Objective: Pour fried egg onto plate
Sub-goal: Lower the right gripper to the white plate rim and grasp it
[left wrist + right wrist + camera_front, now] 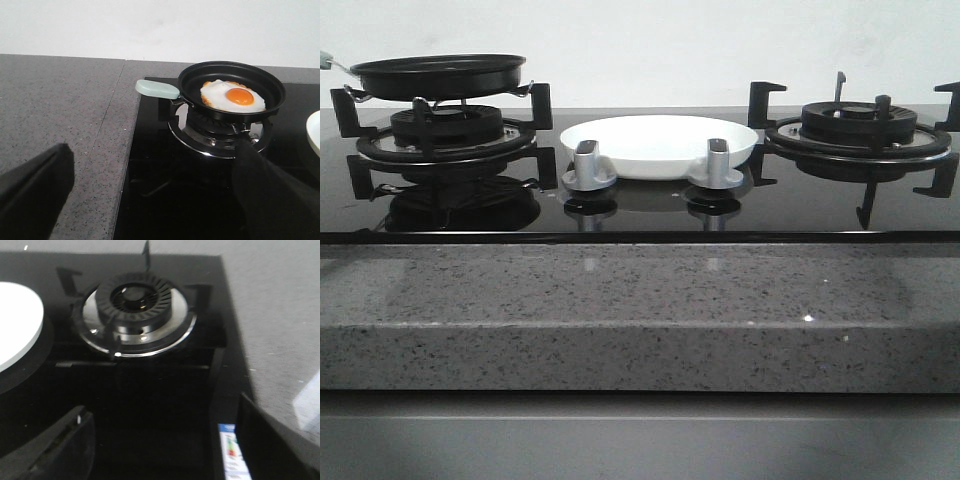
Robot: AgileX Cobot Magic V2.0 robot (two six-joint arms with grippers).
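Observation:
The fried egg (231,96), white with an orange yolk and browned edges, lies flat in a black frying pan (231,90) with a pale green handle (157,89). The pan stands on the left burner (438,75); the egg is hidden by its rim in the front view. The white plate (660,140) sits on the hob between the two burners, empty; its edge shows in both the left wrist view (315,132) and the right wrist view (15,325). My left gripper (155,200) is open and empty, short of the pan handle. My right gripper (165,445) is open and empty over the hob in front of the right burner.
The right burner (858,125) with its black pan supports stands bare. Two silver knobs (588,165) (717,163) stand in front of the plate. A speckled grey stone counter (620,320) surrounds the black glass hob. A white wall is behind.

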